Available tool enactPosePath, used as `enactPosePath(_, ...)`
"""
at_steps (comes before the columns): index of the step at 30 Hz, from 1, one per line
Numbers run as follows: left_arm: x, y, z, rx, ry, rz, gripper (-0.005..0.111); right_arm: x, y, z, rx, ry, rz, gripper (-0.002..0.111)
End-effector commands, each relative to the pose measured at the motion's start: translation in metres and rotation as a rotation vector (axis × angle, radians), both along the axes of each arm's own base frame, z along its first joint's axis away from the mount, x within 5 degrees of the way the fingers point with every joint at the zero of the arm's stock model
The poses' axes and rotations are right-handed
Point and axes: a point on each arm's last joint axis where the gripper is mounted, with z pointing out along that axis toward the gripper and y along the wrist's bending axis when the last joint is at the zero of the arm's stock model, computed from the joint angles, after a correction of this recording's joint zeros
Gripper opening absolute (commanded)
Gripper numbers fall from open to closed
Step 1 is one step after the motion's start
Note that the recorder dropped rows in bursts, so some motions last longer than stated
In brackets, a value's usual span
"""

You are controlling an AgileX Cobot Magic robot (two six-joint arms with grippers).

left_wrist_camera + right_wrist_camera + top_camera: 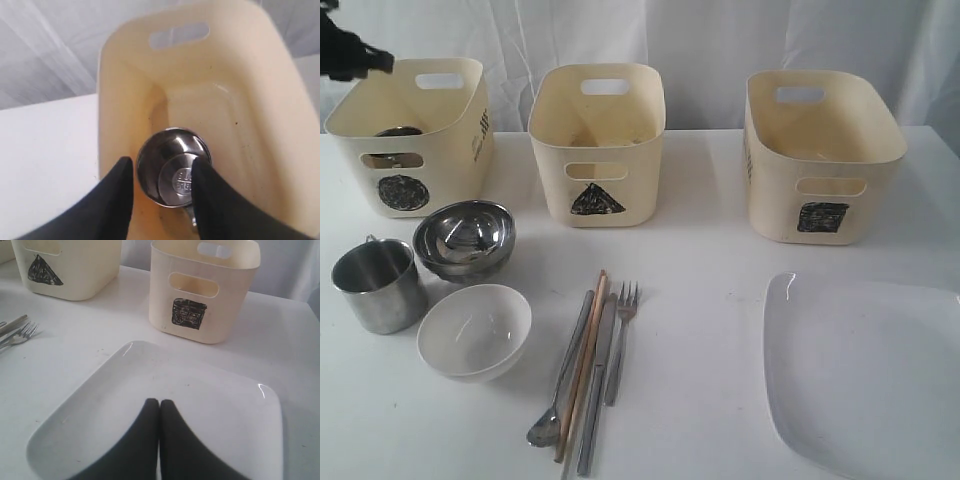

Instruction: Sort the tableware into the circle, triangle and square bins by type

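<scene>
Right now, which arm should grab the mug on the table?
Left. The left gripper hangs open over the circle bin, which holds one mug, and the table mug stands just in front of that bin. The right gripper is shut over the plate, far off.

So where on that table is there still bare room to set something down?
The widest bare patch lies between the steel fork and the large white rounded-square plate, running back to the triangle-marked cream tub and the square-marked cream tub. The front left is crowded: steel mug, steel bowl and white bowl sit close together.
</scene>
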Motion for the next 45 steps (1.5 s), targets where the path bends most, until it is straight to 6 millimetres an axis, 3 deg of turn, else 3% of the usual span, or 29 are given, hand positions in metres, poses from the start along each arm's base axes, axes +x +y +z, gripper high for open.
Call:
enactPosePath(1, -0.045, -0.004, 0.049, -0.076, 0.106, 0.000, 0.044, 0.000, 0.000, 0.001, -0.004, -0.016, -0.002, 0.000)
enactPosePath(3, -0.064, -0.006, 0.051, -0.093, 0.240, -0.010, 0.044, 0.000, 0.000, 0.001, -0.004, -0.016, -0.002, 0.000)
enactPosePath(7, -0.088, -0.014, 0.035, -0.175, 0.552, -0.053, 0.044, 0.000, 0.000, 0.001, -0.004, -0.016, -0.002, 0.000)
enactPosePath(8, -0.096, -0.021, 0.021, -0.219, 0.684, -0.110, 0.044, 0.000, 0.000, 0.001, -0.004, -0.016, -0.002, 0.000)
enactPosePath(11, -0.110, -0.034, -0.013, -0.307, 0.845, -0.232, 0.044, 0.000, 0.000, 0.001, -0.004, -0.016, -0.002, 0.000)
enactPosePath(12, -0.118, -0.042, -0.034, -0.319, 0.911, -0.249, 0.044, 0.000, 0.000, 0.001, -0.004, -0.016, -0.002, 0.000)
enactPosePath(15, -0.137, -0.075, -0.082, -0.295, 0.970, -0.242, 0.044, 0.000, 0.000, 0.001, -0.004, -0.016, -0.002, 0.000)
enactPosePath(17, -0.142, -0.085, -0.098, -0.283, 0.954, -0.220, 0.044, 0.000, 0.000, 0.001, -0.004, -0.016, -0.002, 0.000)
enactPosePath(23, -0.151, -0.085, -0.129, -0.231, 0.903, -0.074, 0.044, 0.000, 0.000, 0.001, -0.004, -0.016, -0.002, 0.000)
enactPosePath(28, -0.152, -0.082, -0.136, -0.235, 0.878, -0.042, 0.044, 0.000, 0.000, 0.001, -0.004, -0.016, -0.002, 0.000)
enactPosePath(35, -0.155, -0.084, -0.124, -0.280, 0.847, -0.043, 0.044, 0.000, 0.000, 0.001, -0.004, -0.016, -0.002, 0.000)
enactPosePath(45, -0.161, -0.082, -0.136, -0.264, 0.851, -0.047, 0.042, 0.000, 0.000, 0.001, -0.004, -0.016, -0.002, 0.000)
